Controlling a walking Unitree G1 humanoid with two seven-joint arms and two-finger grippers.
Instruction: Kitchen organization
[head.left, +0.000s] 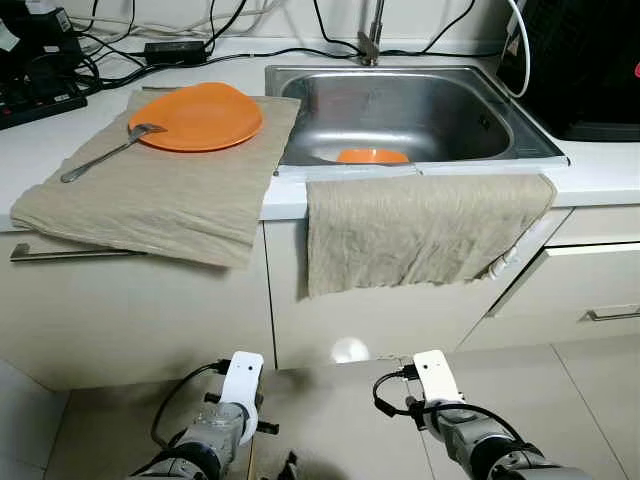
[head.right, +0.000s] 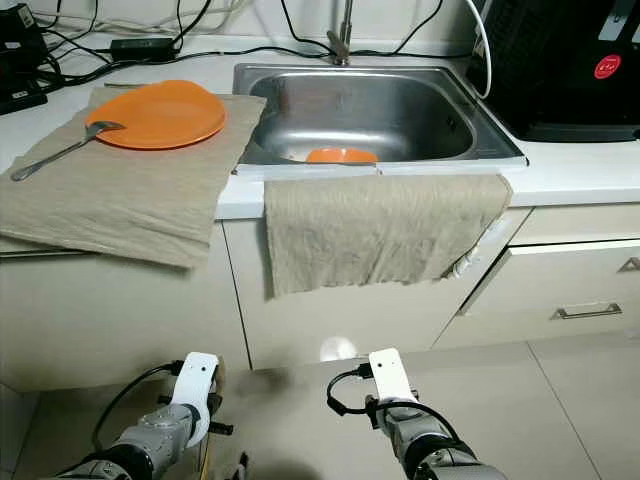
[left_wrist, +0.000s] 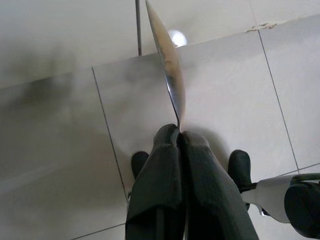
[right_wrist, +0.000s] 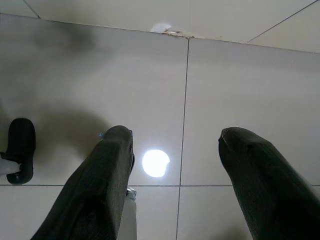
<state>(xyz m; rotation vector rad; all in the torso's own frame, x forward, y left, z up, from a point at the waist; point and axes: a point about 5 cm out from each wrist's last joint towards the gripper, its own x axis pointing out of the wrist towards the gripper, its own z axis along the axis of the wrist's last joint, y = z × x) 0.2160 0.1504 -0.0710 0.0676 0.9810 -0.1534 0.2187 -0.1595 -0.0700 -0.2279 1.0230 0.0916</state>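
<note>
An orange plate (head.left: 197, 116) lies on a beige cloth (head.left: 150, 205) on the counter left of the steel sink (head.left: 430, 110). A metal fork or spoon (head.left: 105, 155) rests with its head on the plate's rim. Another orange dish (head.left: 372, 156) lies inside the sink near its front wall. Both arms hang low in front of the cabinets, over the tiled floor. My left gripper (left_wrist: 179, 136) is shut on a thin shiny metal utensil (left_wrist: 170, 70), seen edge-on, that sticks out past the fingertips. My right gripper (right_wrist: 175, 137) is open, with bare floor tile between its fingers.
A second beige cloth (head.left: 410, 235) hangs over the sink's front edge, down the cabinet door. A power strip and cables (head.left: 40, 95) crowd the back left of the counter. A black appliance (head.left: 590, 70) stands right of the sink. The faucet (head.left: 372, 40) rises behind it.
</note>
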